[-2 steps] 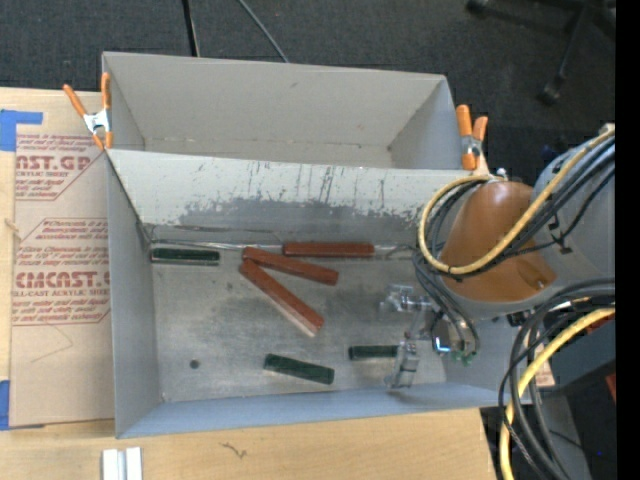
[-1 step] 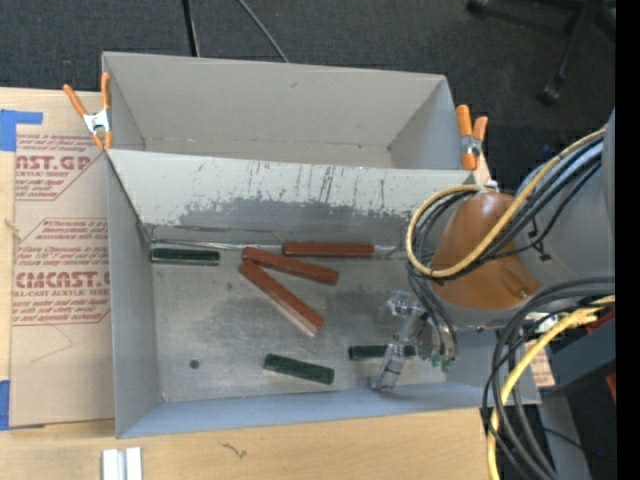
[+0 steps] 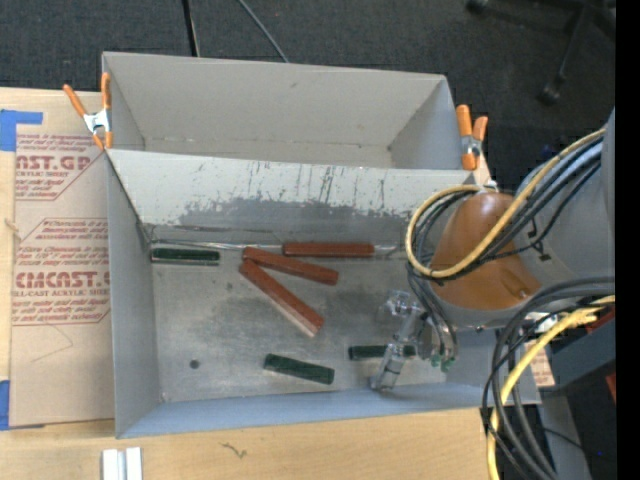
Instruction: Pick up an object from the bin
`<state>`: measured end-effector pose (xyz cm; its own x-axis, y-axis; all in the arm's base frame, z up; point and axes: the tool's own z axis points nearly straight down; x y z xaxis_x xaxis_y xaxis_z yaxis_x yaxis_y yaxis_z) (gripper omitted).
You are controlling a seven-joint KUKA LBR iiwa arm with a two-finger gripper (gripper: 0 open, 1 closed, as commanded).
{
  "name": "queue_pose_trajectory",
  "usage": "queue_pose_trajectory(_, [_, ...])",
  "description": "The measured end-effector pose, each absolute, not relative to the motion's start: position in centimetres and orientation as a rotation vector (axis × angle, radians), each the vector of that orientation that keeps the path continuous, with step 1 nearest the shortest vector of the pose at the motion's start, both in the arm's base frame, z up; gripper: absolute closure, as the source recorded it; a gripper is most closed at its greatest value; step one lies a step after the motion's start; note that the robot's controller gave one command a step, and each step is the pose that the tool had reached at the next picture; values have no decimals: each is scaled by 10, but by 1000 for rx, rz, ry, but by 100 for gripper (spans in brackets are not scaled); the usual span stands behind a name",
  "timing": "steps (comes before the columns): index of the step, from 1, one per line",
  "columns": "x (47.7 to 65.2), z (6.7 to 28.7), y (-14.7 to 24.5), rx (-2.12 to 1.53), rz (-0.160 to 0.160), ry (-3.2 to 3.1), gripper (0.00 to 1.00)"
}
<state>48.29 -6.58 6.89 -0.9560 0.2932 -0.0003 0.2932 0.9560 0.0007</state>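
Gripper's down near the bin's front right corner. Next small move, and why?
Probably a small shift toward the view's left, centring the gripper over the short dark green stick beside it. It is the nearest thing and lies apart from the longer dark green stick.

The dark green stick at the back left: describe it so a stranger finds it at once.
Look into the grey bin and find its far left corner. A dark green stick lies there along the back wall. It is the only green one at the back, to the left of the brown sticks.
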Motion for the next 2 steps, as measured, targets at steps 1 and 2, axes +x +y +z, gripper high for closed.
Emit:
queue_pose_trajectory(1, [482, 69, -66, 465, 1, 3109, 100])
queue_pose_trajectory(2, [484, 167, -65, 463, 1, 3099, 100])
